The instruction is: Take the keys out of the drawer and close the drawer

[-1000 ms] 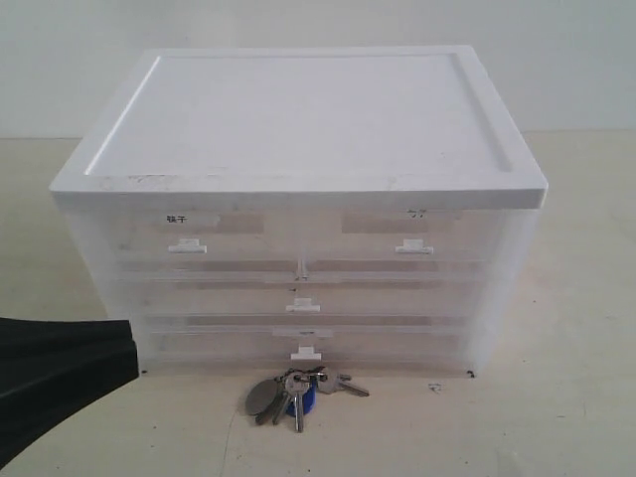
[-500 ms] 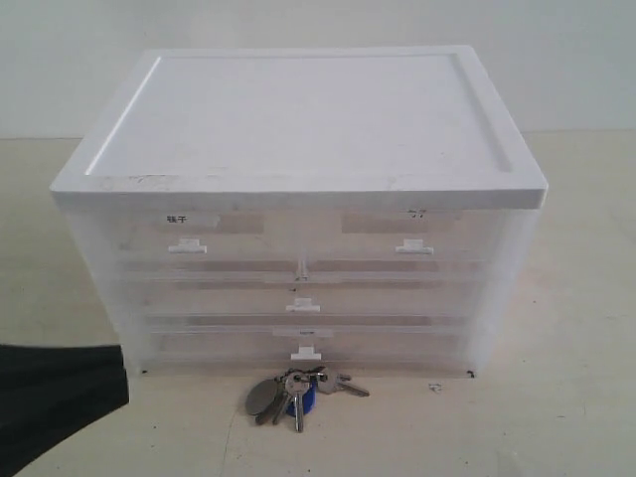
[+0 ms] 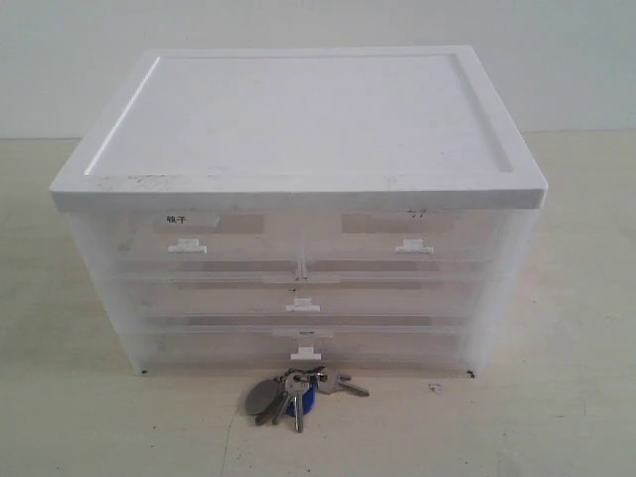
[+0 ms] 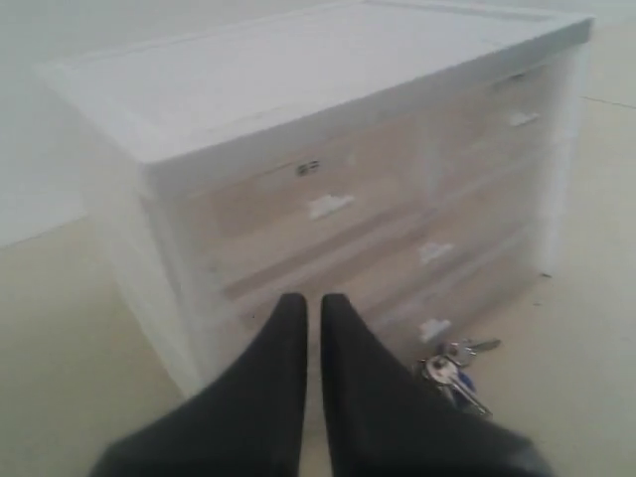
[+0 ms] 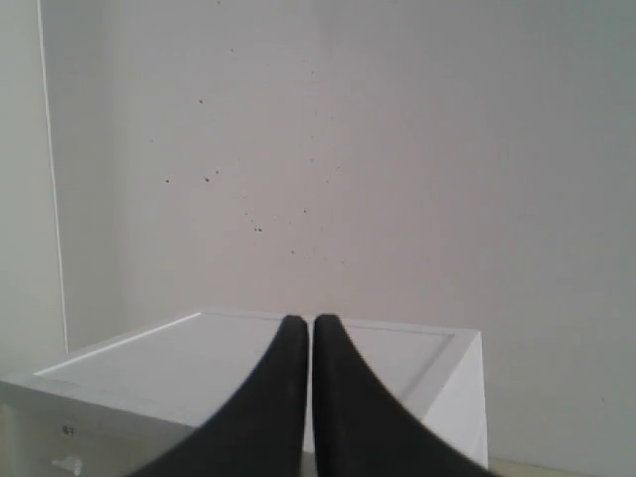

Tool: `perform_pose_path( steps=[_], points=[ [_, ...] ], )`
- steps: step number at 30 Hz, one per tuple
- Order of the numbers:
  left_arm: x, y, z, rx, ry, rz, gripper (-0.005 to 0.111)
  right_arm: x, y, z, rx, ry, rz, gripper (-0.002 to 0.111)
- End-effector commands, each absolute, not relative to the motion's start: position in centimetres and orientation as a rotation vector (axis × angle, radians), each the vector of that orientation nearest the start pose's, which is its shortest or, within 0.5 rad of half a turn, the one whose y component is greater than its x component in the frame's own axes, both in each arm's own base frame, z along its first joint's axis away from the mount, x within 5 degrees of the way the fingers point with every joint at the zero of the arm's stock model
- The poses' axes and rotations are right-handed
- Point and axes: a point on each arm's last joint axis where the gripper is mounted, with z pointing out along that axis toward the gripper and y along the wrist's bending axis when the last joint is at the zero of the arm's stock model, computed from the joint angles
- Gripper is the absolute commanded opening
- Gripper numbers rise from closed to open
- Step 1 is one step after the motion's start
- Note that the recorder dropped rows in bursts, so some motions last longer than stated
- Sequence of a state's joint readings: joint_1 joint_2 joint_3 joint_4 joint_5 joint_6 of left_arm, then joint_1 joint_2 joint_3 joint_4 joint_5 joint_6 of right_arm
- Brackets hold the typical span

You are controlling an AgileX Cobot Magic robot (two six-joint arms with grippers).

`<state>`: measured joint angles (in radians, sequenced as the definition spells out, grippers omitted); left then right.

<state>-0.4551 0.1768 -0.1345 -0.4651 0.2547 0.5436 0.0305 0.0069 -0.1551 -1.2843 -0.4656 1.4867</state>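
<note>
Keys [image 3: 294,392] and drawer [image 3: 397,298] both sit in plain sight on or above a pale cream surface [image 3: 566,417] that fills the lower part of the exterior view. On it stands a translucent plastic drawer chest [image 3: 298,119] with a flat white lid, by far the largest thing there. Its top row holds two half-width labelled drawers [image 3: 189,234], the bottom row holds a wide drawer with a small label over its handle [image 3: 397,348], and between them runs the drawer, full width, shallow and unlabelled, with a small white tab handle [image 3: 303,306] at its middle. It looks pushed fully in, level with the fronts around it, though the cloudy plastic makes the edges hard to judge.

The left tool [image 4: 306,298] hangs in front of the chest's left corner, its two black fingers drawn in to a narrow slit with nothing between them. The right tool [image 5: 301,320] is up above the lid, looking across it toward the wall, its fingers nearly touching and likewise empty.

The keys lie outside the chest on the surface, just in front of its base and below the lowest handle: a few silver keys on a ring, a grey oval tag [image 3: 261,399] to the left, a blue fob [image 3: 304,403] under them.
</note>
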Motion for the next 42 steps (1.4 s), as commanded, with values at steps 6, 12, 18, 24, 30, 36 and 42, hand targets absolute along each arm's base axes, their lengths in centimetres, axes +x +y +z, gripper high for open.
perform_pose_path(
  steps=[6,12,18,24,30,36,42],
  points=[
    [5.1,-1.7,21.5,0.198,1.664,-0.281,0.005,3.1,4.0,27.3,-0.28,1.215,0.492,0.0],
    [5.1,-1.0,21.5,0.087,1.661,-0.184,0.005,3.1,4.0,27.3,-0.276,1.216,0.489,0.0],
    [5.4,-0.3,20.4,0.01,1.677,-0.065,0.005,3.1,4.0,27.3,-0.276,1.216,0.489,0.0],
    [5.6,0.1,19.4,-0.053,1.698,-0.038,0.005,3.1,4.0,27.3,-0.276,1.216,0.489,0.0],
    [5.6,0.1,19.4,-0.035,1.698,-0.016,0.005,3.1,4.0,27.3,-0.276,1.216,0.489,0.0],
    [5.5,0.1,18.7,0.067,1.776,0.071,0.005,3.1,4.0,27.3,-0.276,1.216,0.489,0.0],
    [5.4,0.1,18.6,0.017,1.781,0.03,0.005,3.1,4.0,27.3,-0.276,1.216,0.489,0.0]
  ],
)
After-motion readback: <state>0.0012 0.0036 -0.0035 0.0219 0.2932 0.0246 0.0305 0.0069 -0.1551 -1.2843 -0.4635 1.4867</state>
